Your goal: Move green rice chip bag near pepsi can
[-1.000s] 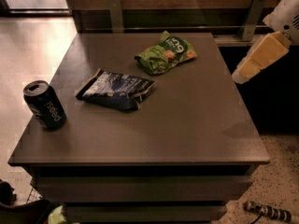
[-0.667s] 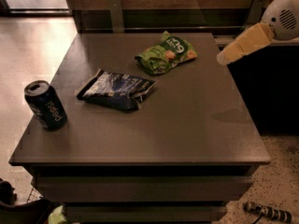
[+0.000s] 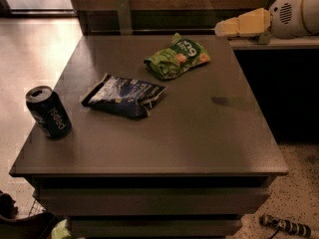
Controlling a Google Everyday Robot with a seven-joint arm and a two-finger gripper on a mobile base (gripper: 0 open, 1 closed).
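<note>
The green rice chip bag (image 3: 178, 57) lies flat on the far middle of the dark table (image 3: 199, 133). The pepsi can (image 3: 48, 112) stands upright near the table's left edge, close to the front. My gripper (image 3: 222, 29) reaches in from the upper right, above the table's far right corner and to the right of the green bag, apart from it. It holds nothing that I can see.
A dark blue-and-white snack bag (image 3: 124, 95) lies between the can and the green bag. A low ledge (image 3: 279, 43) runs behind the table at the right. A small object (image 3: 286, 226) lies on the speckled floor at the lower right.
My gripper has moved away and to the left, from beside the table's right edge to above its far right corner. The bags and the can have not moved.
</note>
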